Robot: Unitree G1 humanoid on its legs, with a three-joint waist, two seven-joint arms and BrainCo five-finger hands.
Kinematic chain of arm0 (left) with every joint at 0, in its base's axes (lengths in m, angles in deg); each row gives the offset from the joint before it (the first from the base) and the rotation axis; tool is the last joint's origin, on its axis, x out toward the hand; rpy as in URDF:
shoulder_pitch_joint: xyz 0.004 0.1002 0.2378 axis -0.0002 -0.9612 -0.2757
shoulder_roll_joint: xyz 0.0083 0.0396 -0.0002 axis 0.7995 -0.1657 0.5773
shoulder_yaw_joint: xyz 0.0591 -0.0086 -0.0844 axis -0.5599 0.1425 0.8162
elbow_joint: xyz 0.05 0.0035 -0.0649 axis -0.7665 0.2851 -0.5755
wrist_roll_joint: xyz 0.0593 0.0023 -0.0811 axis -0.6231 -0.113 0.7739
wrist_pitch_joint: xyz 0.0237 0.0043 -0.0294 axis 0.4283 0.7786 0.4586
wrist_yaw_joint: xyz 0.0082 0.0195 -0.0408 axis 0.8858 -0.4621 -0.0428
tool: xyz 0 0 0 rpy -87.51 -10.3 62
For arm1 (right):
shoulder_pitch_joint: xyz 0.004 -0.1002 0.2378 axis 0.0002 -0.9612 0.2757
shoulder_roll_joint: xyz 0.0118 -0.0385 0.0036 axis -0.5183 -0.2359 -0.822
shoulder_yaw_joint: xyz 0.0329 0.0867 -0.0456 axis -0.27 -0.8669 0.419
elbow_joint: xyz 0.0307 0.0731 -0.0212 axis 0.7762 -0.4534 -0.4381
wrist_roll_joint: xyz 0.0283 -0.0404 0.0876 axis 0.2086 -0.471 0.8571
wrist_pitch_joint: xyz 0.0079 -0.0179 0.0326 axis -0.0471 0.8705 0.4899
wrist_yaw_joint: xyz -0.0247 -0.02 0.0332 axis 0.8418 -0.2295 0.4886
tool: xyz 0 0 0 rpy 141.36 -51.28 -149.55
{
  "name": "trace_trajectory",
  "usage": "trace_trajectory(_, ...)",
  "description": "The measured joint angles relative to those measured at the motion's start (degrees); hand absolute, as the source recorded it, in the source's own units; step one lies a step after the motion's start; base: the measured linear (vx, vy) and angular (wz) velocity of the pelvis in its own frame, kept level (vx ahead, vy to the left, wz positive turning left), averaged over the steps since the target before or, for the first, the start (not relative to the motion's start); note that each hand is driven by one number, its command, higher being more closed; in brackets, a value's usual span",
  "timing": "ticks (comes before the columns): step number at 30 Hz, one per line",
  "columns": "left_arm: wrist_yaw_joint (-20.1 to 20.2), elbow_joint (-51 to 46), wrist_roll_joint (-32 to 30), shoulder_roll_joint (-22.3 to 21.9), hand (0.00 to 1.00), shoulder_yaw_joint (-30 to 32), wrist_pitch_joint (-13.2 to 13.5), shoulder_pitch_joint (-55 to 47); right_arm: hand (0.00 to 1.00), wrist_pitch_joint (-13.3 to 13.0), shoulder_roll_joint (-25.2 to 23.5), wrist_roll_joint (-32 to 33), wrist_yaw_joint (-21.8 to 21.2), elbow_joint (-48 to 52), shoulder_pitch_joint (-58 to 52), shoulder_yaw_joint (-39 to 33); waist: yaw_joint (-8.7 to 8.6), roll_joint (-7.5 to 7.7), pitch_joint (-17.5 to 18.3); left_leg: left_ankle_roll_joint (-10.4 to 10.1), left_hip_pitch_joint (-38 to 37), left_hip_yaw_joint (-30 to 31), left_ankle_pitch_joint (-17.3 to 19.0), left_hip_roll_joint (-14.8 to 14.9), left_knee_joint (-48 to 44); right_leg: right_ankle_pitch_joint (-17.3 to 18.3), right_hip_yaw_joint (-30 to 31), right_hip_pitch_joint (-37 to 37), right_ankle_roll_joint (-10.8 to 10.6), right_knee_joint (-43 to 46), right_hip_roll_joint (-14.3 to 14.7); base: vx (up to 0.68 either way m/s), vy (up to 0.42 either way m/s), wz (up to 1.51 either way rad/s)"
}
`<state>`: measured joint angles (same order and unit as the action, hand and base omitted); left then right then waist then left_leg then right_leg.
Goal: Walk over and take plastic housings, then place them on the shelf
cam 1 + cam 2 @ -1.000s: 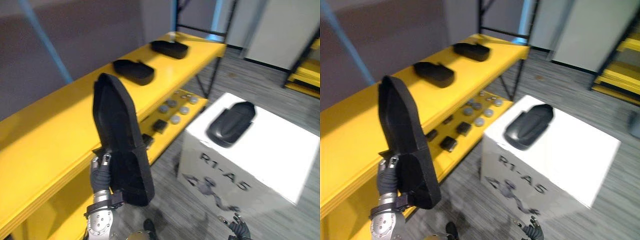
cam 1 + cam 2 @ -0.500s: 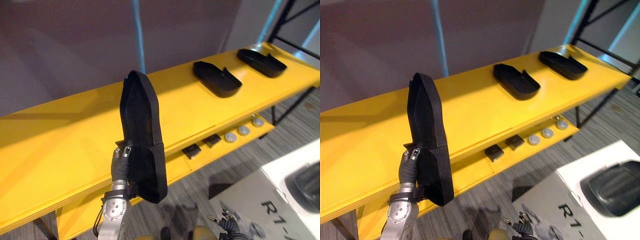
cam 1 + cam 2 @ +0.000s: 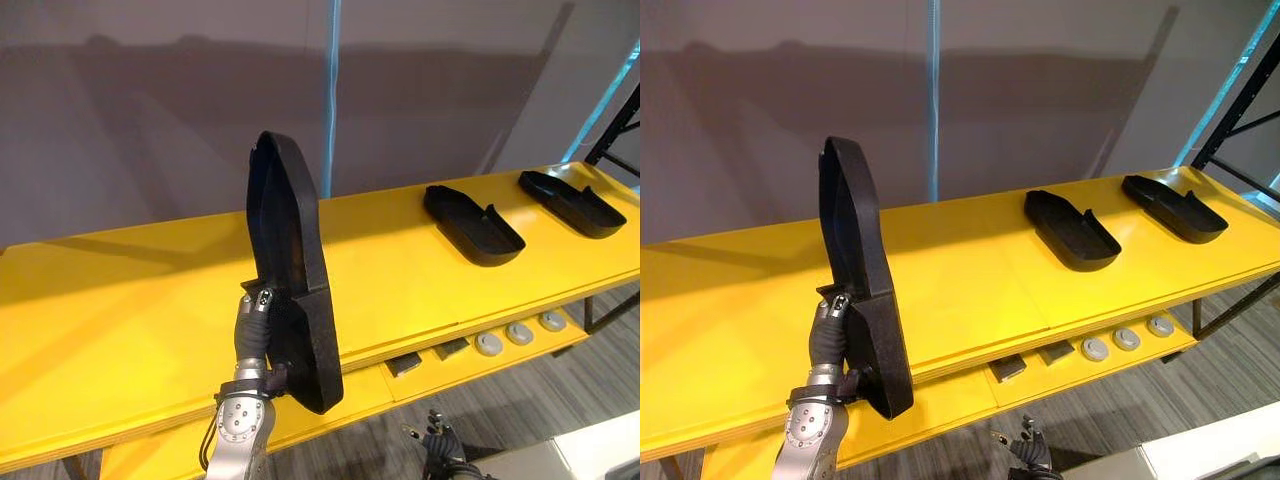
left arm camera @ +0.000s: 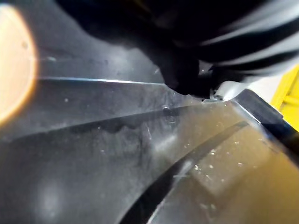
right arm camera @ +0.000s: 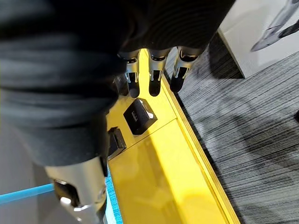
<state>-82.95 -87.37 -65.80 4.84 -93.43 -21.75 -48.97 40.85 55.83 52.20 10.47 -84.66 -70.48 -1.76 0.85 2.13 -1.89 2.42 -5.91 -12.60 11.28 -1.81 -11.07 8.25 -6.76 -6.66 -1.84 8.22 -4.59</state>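
My left hand (image 3: 254,322) is shut on a long black plastic housing (image 3: 290,265) and holds it upright by its lower part, in front of the yellow shelf top (image 3: 120,300). Its dark inner surface (image 4: 117,154) sits right against the left wrist camera. Two more black housings (image 3: 473,225) (image 3: 580,203) lie flat on the shelf top to the right. My right hand (image 3: 1025,458) hangs low near the floor with straight fingers (image 5: 156,77), open and holding nothing.
The lower yellow shelf (image 5: 154,172) carries small black blocks (image 5: 139,115) and grey round discs (image 3: 518,333). A black rack post (image 3: 1240,95) stands at the far right. A white box corner (image 5: 261,28) lies on the grey striped floor (image 5: 252,121).
The camera has swung left, so the shelf now faces me squarely and the white box has slid mostly out of the eye views. The held housing stays upright in my left hand.
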Motion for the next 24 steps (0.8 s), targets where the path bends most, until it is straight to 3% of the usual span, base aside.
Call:
trace_trajectory(6,-3.7,0.0,-9.9,0.8,1.00,0.3,-2.4,1.9,0.00,0.0,2.0,-1.3,-0.4,-2.5,0.0,1.2,-0.25,-0.16,0.5,-0.7,-1.9,0.5,-0.4,0.5,0.9,-0.6,0.0,-2.2,0.9,-1.3,0.6,0.07,-0.028,0.00)
trace_trajectory(9,-4.5,0.5,-13.4,1.7,1.00,3.4,-3.5,5.2,0.00,0.0,3.1,-1.3,-0.9,-2.7,0.2,1.2,-1.16,-0.21,0.5,-0.8,-2.1,1.3,-0.5,0.5,0.9,-0.7,0.0,-2.7,1.0,-1.8,0.7,0.01,-0.024,0.10)
trace_trajectory(15,-8.6,4.8,-16.1,4.0,1.00,9.7,-5.8,14.0,0.00,0.0,5.1,-2.1,-2.0,-3.1,0.3,1.2,-2.65,-0.84,0.4,-2.3,-1.9,2.3,-1.4,0.7,1.0,-2.2,0.0,-3.1,1.3,-2.7,1.0,-0.04,-0.011,0.04)
trace_trajectory(20,-11.2,9.4,-18.0,4.9,1.00,13.8,-8.4,19.7,0.00,0.0,5.8,-2.4,-2.5,-3.6,0.7,1.1,-3.51,-1.62,-0.1,-2.3,-1.8,3.4,-1.7,0.8,1.9,-2.5,-0.1,-2.9,1.3,-3.6,1.3,-0.08,-0.016,0.00)
trace_trajectory(24,-12.2,16.5,-18.4,6.8,1.00,16.0,-11.2,24.4,0.00,0.1,5.7,-2.5,-3.1,-4.5,2.4,1.1,-4.87,-2.03,-0.3,-2.3,-1.9,3.8,-5.0,0.8,5.9,-4.4,-0.3,-1.4,1.3,-4.1,1.7,-0.14,-0.036,0.02)
